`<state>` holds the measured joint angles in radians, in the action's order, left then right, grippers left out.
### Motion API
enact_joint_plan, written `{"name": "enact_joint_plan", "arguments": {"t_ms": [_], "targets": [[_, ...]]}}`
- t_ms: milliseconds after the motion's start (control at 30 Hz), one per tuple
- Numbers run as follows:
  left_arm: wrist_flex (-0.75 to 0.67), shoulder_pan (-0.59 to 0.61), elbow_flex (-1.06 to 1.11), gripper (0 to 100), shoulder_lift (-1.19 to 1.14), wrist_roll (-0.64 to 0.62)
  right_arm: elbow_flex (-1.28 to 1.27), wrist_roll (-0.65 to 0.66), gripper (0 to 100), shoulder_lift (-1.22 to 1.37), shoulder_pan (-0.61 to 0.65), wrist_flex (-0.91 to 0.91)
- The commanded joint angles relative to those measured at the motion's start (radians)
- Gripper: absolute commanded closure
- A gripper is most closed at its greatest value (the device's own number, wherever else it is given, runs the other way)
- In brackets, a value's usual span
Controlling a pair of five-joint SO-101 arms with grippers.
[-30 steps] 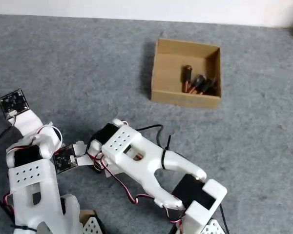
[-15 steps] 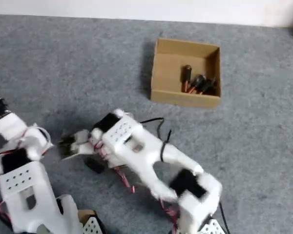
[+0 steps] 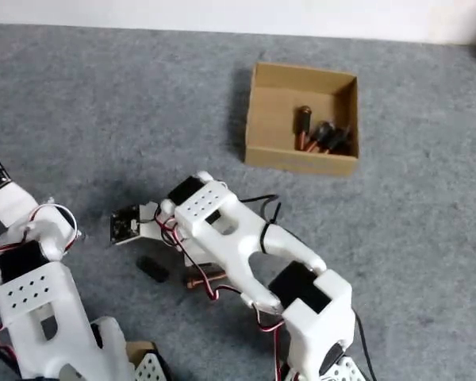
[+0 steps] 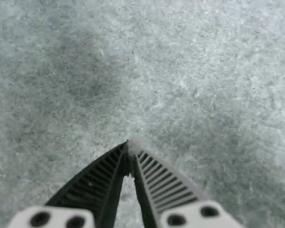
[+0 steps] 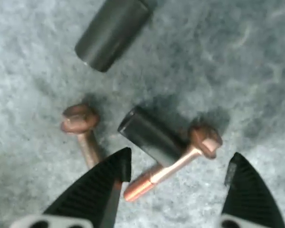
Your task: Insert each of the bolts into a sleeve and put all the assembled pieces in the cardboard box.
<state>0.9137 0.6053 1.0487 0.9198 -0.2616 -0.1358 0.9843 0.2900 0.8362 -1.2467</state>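
Under my right gripper (image 5: 180, 160), which is open and low over the grey carpet, lie two copper bolts and two black sleeves. One bolt (image 5: 81, 129) lies beside one finger (image 5: 102, 187). The other bolt (image 5: 178, 159) lies between the fingers, touching a sleeve (image 5: 149, 135). The second sleeve (image 5: 113, 32) lies farther off, apart. In the high view a sleeve (image 3: 152, 268) and a bolt (image 3: 205, 279) show beside the right arm (image 3: 218, 226). My left gripper (image 4: 130, 153) is shut with nothing in it, just above bare carpet. The cardboard box (image 3: 263, 119) holds several assembled pieces (image 3: 321, 136).
The left arm (image 3: 28, 254) stands at the left edge of the carpet, apart from the right arm. Open carpet lies between the arms and the box, which sits at the far middle right.
The right arm has swung its wrist up and to the right, uncovering a sleeve and a bolt on the carpet. The left arm has drawn back to the left.
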Motion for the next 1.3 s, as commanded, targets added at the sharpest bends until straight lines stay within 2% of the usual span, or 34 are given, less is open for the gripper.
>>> {"name": "enact_joint_plan", "arguments": {"t_ms": [0, 167, 467, 600, 800, 1133, 1267], "targets": [[-0.002, 0.01, -0.036, 99, 0.005, -0.003, -0.024, -0.008, 70.0, -0.015, 0.001, 0.012], [-0.002, 0.008, -0.035, 99, 0.005, -0.003, -0.074, 0.072, 70.0, -0.015, 0.004, 0.007], [-0.002, 0.005, -0.033, 99, 0.005, -0.002, -0.077, 0.08, 70.0, -0.016, 0.019, 0.012], [-0.002, 0.005, -0.031, 99, 0.005, -0.002, -0.076, 0.138, 70.0, -0.016, 0.05, 0.038], [-0.002, 0.005, -0.031, 99, 0.005, -0.002, -0.076, 0.147, 70.0, -0.021, 0.116, 0.039], [-0.002, 0.005, -0.031, 99, 0.005, -0.002, -0.074, 0.149, 70.0, -0.022, 0.117, 0.041], [-0.002, 0.005, -0.031, 99, 0.005, -0.002, -0.082, 0.166, 79.0, -0.016, 0.12, 0.044]]}}
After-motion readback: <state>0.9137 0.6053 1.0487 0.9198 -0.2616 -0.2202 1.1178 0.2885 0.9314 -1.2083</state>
